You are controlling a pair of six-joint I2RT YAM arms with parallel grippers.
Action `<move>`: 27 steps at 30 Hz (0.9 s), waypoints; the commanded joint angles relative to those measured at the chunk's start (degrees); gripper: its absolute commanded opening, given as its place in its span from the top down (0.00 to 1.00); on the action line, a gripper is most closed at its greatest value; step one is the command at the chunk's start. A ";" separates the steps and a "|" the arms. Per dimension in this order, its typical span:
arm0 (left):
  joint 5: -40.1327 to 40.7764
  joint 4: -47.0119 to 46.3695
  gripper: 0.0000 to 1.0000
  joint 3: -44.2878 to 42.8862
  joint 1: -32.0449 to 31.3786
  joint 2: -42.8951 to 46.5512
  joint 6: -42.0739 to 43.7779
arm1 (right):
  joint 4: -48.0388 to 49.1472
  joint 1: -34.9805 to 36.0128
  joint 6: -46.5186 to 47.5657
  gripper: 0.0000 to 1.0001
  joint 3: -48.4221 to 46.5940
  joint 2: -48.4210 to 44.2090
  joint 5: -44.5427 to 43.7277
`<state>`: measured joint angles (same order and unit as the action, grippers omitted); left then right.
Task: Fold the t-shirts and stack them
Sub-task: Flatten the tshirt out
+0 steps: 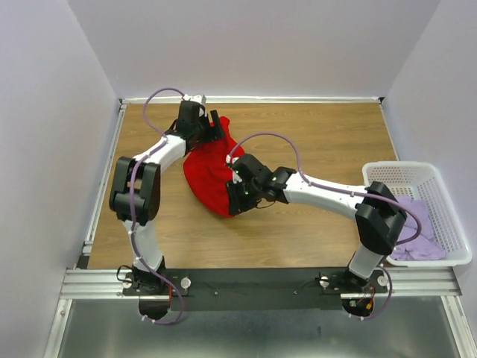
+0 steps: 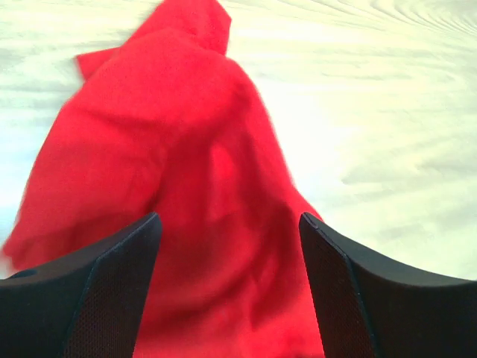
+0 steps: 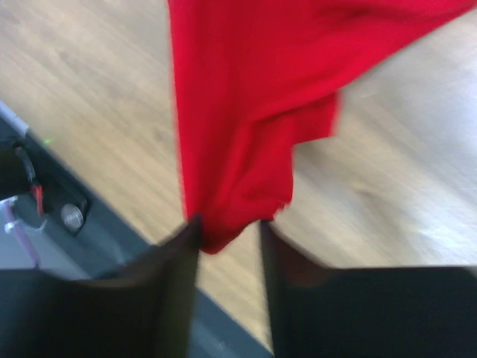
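Note:
The bright red t-shirt [image 1: 211, 177] lies crumpled on the wooden table, left of the middle. At its far end my left gripper [image 1: 218, 128] hovers over it. In the left wrist view that gripper [image 2: 229, 218] stands wide open with red cloth [image 2: 186, 149] below and between its fingers. My right gripper [image 1: 233, 205] is at the shirt's near edge. Seen from the right wrist, a corner of the shirt [image 3: 246, 89] hangs between the parted fingertips of the right gripper [image 3: 229, 224], and the frame is blurred. A pale lilac t-shirt lies bunched in the basket.
A white lattice basket [image 1: 402, 168] stands at the table's right edge, beside the right arm's elbow. White walls close off the back and both sides. A metal rail [image 1: 261, 280] with the arm bases runs along the near edge.

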<state>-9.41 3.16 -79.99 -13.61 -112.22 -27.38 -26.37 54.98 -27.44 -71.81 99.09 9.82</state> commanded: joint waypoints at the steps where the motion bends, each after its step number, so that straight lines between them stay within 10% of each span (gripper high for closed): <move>1: 7.11 1.84 0.14 7.28 0.07 15.43 2.85 | -0.70 -1.80 -1.92 0.49 -1.58 -4.59 -9.46; 14: 18.20 14.77 0.18 39.81 -11.09 46.82 -16.36 | -0.88 -13.76 -1.74 0.33 7.91 -14.27 -16.51; 27: 20.22 15.91 0.36 44.92 -16.36 41.30 -22.01 | -0.09 -13.85 -0.25 0.33 12.65 -14.71 -12.02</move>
<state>8.58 18.59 -34.98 -28.12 -68.95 -46.48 -26.61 41.15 -28.67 -61.34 85.60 -3.53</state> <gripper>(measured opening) 0.643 0.670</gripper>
